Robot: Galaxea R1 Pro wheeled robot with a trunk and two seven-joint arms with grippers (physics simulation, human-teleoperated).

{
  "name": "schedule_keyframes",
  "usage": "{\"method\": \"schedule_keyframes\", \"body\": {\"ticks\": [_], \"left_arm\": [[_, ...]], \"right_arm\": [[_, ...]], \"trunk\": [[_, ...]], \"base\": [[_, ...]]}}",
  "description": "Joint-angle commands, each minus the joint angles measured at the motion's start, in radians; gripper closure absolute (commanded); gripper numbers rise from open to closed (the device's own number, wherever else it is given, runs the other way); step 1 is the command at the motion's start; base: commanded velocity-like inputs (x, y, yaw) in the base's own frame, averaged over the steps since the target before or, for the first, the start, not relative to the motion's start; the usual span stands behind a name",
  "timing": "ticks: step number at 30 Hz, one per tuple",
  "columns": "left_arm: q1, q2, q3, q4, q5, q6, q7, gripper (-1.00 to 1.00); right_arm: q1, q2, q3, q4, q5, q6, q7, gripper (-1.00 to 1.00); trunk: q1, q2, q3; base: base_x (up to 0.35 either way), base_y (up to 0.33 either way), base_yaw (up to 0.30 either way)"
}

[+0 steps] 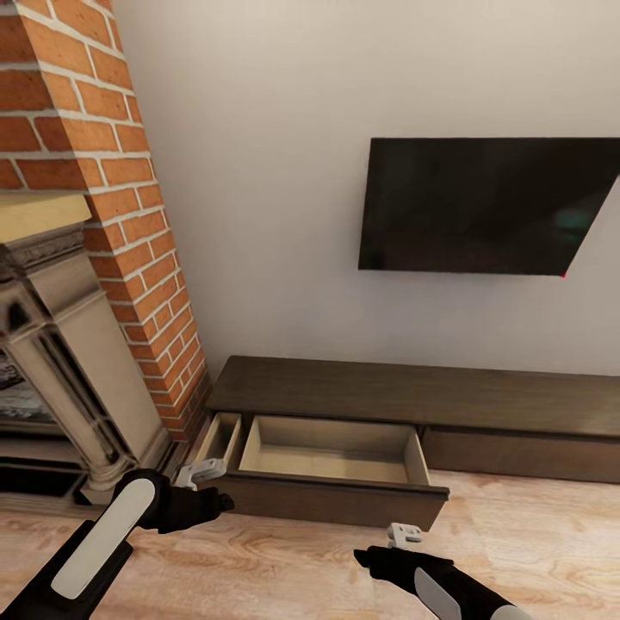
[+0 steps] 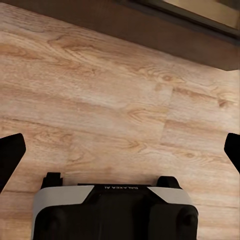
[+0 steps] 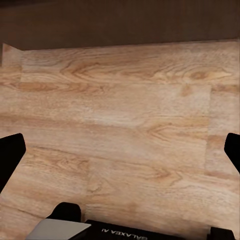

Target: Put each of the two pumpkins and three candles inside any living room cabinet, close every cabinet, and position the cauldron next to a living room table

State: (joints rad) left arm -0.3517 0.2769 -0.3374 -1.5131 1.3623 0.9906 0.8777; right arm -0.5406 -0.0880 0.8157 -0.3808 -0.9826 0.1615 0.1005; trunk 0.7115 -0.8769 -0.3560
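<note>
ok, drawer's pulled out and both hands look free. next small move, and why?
Probably turn away to fetch a pumpkin or candle: the pulled-out drawer of the long dark-brown wooden cabinet shows a bare pale interior, and both the left gripper and right gripper are open, holding nothing.

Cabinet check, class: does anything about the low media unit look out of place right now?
Yes. The cabinet's left drawer stands pulled out over the wooden floor, showing an empty pale interior; the front to its right sits flush. Nothing looks damaged.
</note>
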Motion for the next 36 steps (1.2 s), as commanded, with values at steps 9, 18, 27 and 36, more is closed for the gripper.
{"method": "schedule_keyframes", "body": {"ticks": [9,18,27,36], "left_arm": [[-0.001,0.001,-0.001,-0.001,0.009,0.000,0.010,-1.00],[-0.001,0.002,-0.001,-0.002,0.009,0.000,0.009,-1.00],[-0.001,0.002,-0.002,-0.004,0.009,0.000,0.009,-1.00],[-0.001,0.002,0.000,-0.004,0.009,0.001,0.009,-1.00]], "right_arm": [[-0.001,-0.001,0.003,0.002,-0.005,0.003,0.000,-1.00],[-0.001,-0.001,0.003,0.002,-0.005,0.003,-0.001,-1.00],[-0.001,-0.001,0.002,0.002,-0.007,0.003,-0.001,-1.00],[-0.001,-0.001,0.002,0.003,-0.007,0.003,-0.001,-1.00]], "trunk": [[-0.034,0.062,0.029],[-0.057,0.104,0.051],[-0.057,0.104,0.055],[-0.057,0.104,0.058]], "base": [[-0.076,0.000,-0.126],[-0.316,0.000,-0.254],[-0.310,0.000,-0.256],[-0.041,0.000,-0.257]]}}
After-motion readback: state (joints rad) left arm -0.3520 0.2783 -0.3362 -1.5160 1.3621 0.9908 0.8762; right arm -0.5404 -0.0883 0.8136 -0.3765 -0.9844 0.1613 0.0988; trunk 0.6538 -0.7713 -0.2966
